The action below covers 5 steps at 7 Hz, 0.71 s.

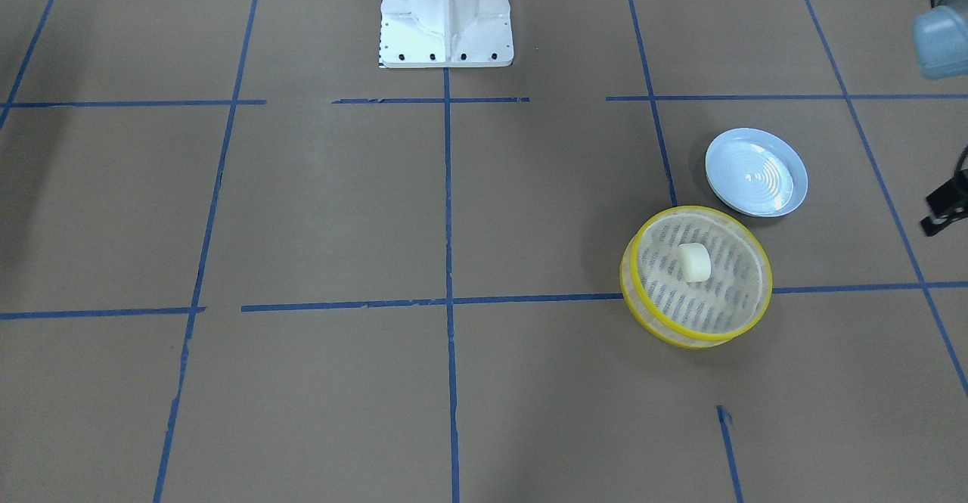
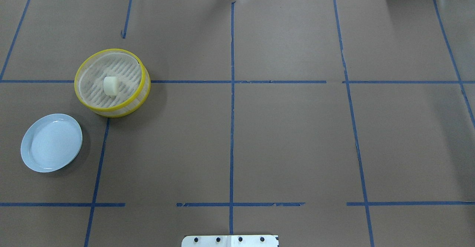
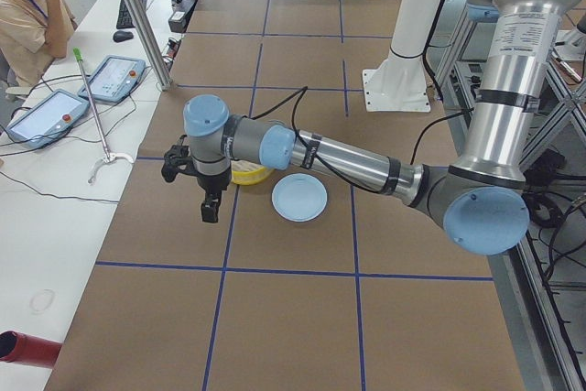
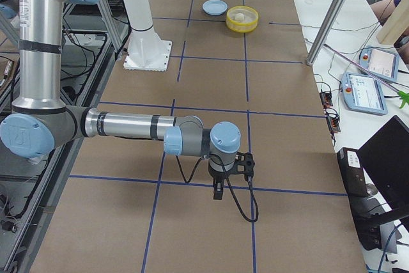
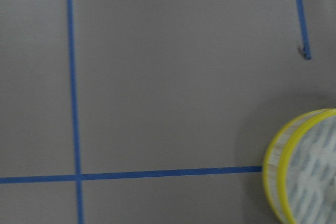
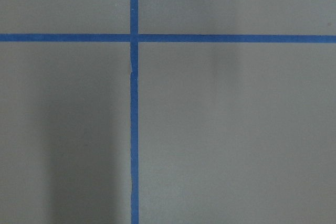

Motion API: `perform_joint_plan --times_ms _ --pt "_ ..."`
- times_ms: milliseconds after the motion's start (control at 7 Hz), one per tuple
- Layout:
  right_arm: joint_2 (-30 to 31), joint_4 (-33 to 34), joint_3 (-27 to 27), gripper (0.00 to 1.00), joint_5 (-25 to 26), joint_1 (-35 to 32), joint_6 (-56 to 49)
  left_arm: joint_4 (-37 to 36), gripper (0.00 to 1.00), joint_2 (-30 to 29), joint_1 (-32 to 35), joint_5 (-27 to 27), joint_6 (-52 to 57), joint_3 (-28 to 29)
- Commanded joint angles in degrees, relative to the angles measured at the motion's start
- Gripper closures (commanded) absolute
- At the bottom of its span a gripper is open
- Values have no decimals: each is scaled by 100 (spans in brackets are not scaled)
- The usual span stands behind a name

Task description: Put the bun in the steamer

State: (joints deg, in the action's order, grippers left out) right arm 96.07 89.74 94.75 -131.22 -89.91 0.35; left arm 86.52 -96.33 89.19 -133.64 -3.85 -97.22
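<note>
Hovering left gripper: it hangs above the table, off to one side of the steamer and not over it. Its wrist camera catches only a slice of the yellow rim in a corner. The jaws stand apart, and nothing shows between them.
Right gripper: far down the table and well apart from the task's things. It points down at bare paper and blue tape. Its jaws stand apart too.
Bun: it lies inside the steamer on the slatted floor, near the middle and clear of the wall.
Steamer: it sits upright on the table over a tape line, with the pale blue plate just beside it and bare.
Progress: judging by how things lie, the placing looks done.
Handling: the bun looks light and soft, and likely to dent under a hard pinch.
Hold: probably best taken from above across two opposite flatter sides with a gentle squeeze, since the basket wall blocks a sideways reach.
</note>
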Motion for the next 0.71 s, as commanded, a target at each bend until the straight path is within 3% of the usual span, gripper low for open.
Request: perform_joint_plan --times_ms 0,286,429,571 --pt "0 0 0 0 0 0 0 -4 0 1085 377 -963 376 -104" --pt "-9 0 0 0 0 0 0 1271 0 1704 580 -910 350 -280" --pt "0 0 0 0 0 0 0 1402 0 1662 590 56 350 -315" --pt "-9 0 0 0 0 0 0 1316 0 1644 590 231 350 -298"
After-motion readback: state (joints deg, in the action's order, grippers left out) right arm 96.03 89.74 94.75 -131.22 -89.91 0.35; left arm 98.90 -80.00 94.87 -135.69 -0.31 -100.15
